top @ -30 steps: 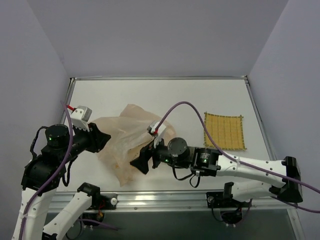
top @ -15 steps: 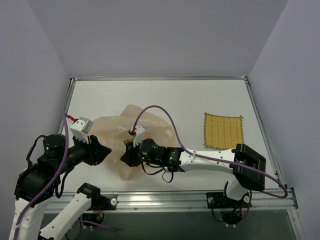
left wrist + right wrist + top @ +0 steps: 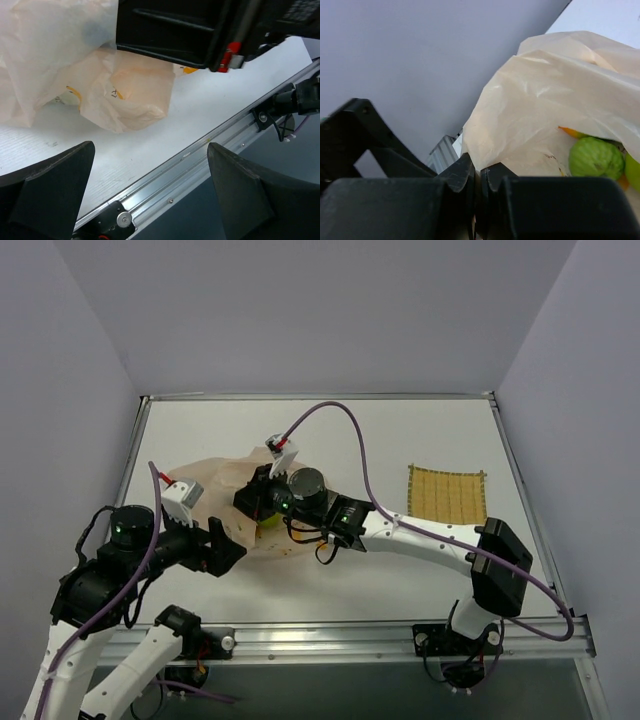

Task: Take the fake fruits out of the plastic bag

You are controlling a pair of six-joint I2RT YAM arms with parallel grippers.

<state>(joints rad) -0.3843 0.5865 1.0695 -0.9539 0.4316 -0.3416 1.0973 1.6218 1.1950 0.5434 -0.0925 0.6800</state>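
Thin crinkly translucent peach-beige plastic bag (image 3: 545, 95) lies left of centre on white table (image 3: 195, 110); round lime-green fake fruits (image 3: 596, 157) inside, showing under lifted film at mouth; black right gripper (image 3: 479, 171) pressed together, apparently pinching bag edge; black left gripper (image 3: 150, 150) spread wide, empty, just short of bag. Step, as judged: holding mouth open; next calls for left reaching in, or right tipping fruits out.

Left of centre on table (image 3: 400, 440): plastic bag (image 3: 220, 488), at least 2 fake fruits (image 3: 596, 157) inside, seemingly toward its right side. Well apart to right: woven mat (image 3: 448, 500).
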